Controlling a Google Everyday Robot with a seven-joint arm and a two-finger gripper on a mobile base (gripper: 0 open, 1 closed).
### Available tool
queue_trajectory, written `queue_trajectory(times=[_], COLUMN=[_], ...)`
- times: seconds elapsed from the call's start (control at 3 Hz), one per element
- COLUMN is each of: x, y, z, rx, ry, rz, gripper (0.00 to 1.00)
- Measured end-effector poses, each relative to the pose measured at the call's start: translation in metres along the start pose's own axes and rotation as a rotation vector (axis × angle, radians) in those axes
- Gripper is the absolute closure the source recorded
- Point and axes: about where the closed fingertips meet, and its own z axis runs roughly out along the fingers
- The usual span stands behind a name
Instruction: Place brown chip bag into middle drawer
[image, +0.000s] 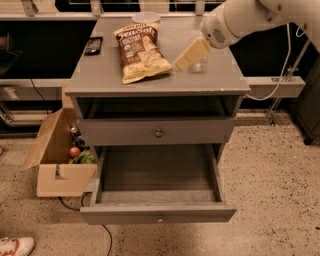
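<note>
The brown chip bag (141, 52) lies flat on the grey cabinet top (100, 75), left of centre, its pale yellow end toward the front. The gripper (186, 58) hangs over the cabinet top just right of the bag, cream-coloured, pointing down and to the left, on a white arm coming in from the upper right. It holds nothing that I can see. The middle drawer (157, 216) stands pulled out and shows nothing inside. The drawer front above it (158, 132) with a round knob is closed.
A clear plastic bottle (198, 65) stands behind the gripper, mostly hidden by it. A dark phone-like object (93, 45) lies at the top's left rear and a clear lid (146, 17) at the back. An open cardboard box (59, 159) with items sits on the floor to the left.
</note>
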Motion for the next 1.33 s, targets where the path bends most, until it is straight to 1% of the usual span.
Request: queue_trajectory(times=[0.33, 0.67, 1.0, 1.33], x=[-0.026, -0.044, -0.057, -0.071], y=[-0.021, -0.033, -0.035, -0.033], z=[0.033, 0.071, 0.109, 0.135], rx=[0.041, 0.033, -0.006, -0.038], ry=[-0.05, -0.067, -0.076, -0.09], rz=[0.055, 0.092, 0.127, 0.14], gripper=[0.0, 0.0, 0.0, 0.0])
